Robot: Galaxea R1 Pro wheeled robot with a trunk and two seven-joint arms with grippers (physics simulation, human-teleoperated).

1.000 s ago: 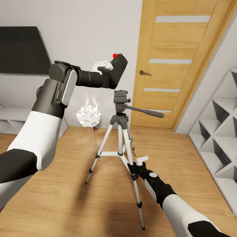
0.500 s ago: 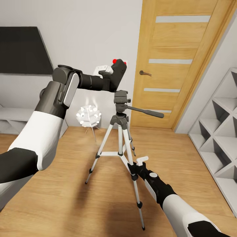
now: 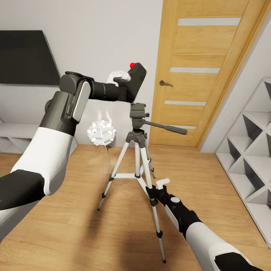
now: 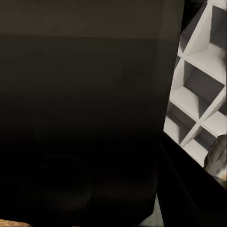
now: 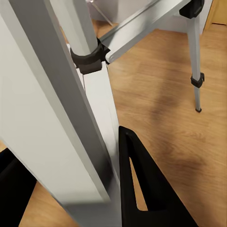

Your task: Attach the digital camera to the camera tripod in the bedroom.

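**— Where's the camera right now?**

— I've got the digital camera [image 3: 134, 81] up in the air, clamped in the left gripper [image 3: 126, 83], just above the head of the camera tripod [image 3: 138, 113] and a touch to its left. It's tilted, with the red dot on its upper edge. There's a small gap between the camera's underside and the tripod head; they aren't touching. In the left wrist view the camera's black body [image 4: 85, 113] sits right up against the lens, so I can't make out any detail on it.

**— And the tripod?**

— It stands upright on the wood plank floor [image 3: 67, 226], all three legs spread, the pan handle sticking out toward the right, in front of the oak door [image 3: 203, 75].

**— What's your right hand doing?**

— The right gripper [image 3: 154, 190] is low down on the front leg, closed around it just above a black joint. In the right wrist view the silver leg [image 5: 71, 123] runs between the fingers, a black finger [image 5: 142, 184] showing on each side of it.

**— Anything else around?**

— A small white spiky lamp [image 3: 101, 133] sits on the floor behind the tripod, near the grey wall. The black TV [image 3: 26, 58] hangs on that wall at the left, and white cube shelves [image 3: 252, 150] run along the right side; I also see them past the camera in the left wrist view.
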